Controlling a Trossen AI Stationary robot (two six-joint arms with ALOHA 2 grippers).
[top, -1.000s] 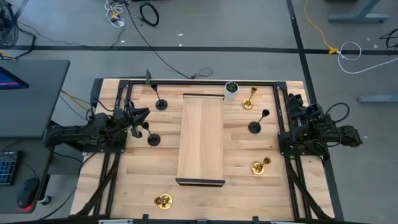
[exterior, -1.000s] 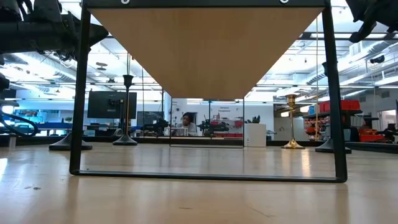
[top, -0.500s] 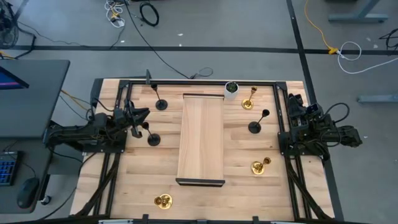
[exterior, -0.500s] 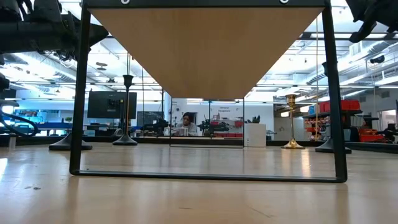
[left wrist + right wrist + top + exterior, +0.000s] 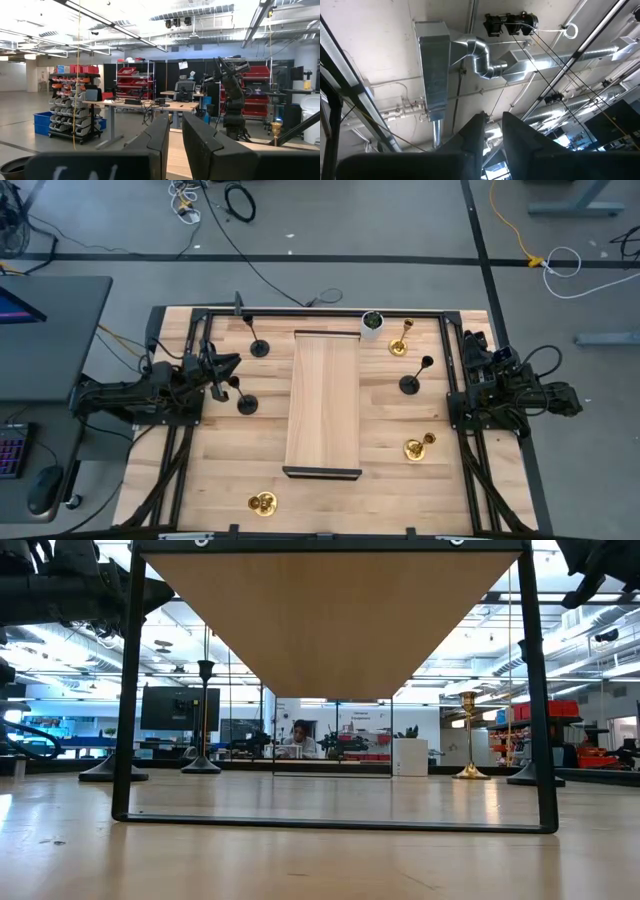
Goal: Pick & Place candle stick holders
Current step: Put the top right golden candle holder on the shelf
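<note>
Six candle stick holders stand on their round bases on the wooden table. The black ones are at the far left (image 5: pixel 258 346), the left (image 5: pixel 244 402) and the right (image 5: pixel 411 382). The gold ones are at the far right (image 5: pixel 400 344), the near right (image 5: pixel 416 447) and the near left (image 5: pixel 262 502). My left gripper (image 5: pixel 230 363) hovers over the table's left side, just beyond the left black holder, slightly open and empty. My right gripper (image 5: pixel 472 343) rests at the table's right edge, pointing up toward the ceiling (image 5: pixel 494 127), slightly open and empty.
A long wooden riser (image 5: pixel 323 402) on black legs (image 5: pixel 125 690) stands along the table's middle. A small white pot with a green plant (image 5: pixel 372 323) sits at its far end. A black frame (image 5: pixel 300 312) borders the table. A person sits far behind in the room (image 5: pixel 298 735).
</note>
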